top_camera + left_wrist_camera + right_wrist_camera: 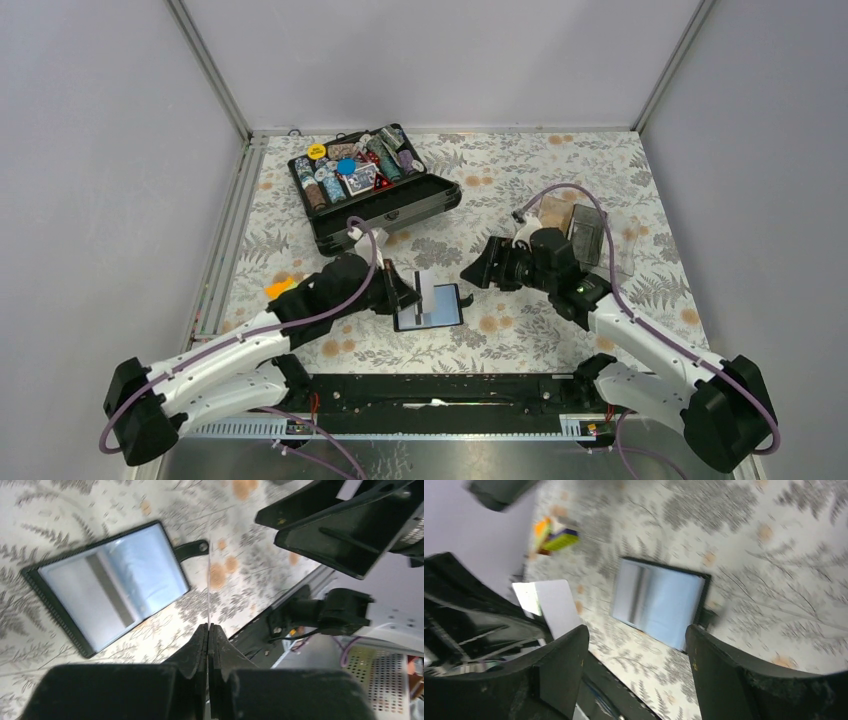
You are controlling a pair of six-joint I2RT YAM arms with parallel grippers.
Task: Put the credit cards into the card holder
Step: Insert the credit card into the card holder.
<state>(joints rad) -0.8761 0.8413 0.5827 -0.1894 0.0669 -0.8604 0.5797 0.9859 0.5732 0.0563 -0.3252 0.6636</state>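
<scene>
The card holder (432, 310) lies open and flat on the floral cloth, black-edged with blue-grey pockets, also seen in the left wrist view (112, 587) and the right wrist view (659, 602). My left gripper (408, 296) is shut on a white credit card (425, 288), which stands on edge well above the holder's left side. The left wrist view shows this card (208, 580) edge-on as a thin line rising from the shut gripper (208, 627). My right gripper (477, 272) hangs open to the right of the card, empty (634, 650); the white card (555, 605) shows beside its left finger.
A large black chip case (370, 185) full of poker chips stands open at the back left. A clear acrylic tray (590, 235) sits behind the right arm. A small orange and yellow object (281, 288) lies by the left arm, too blurred to identify. The black base rail (440, 395) runs along the near edge.
</scene>
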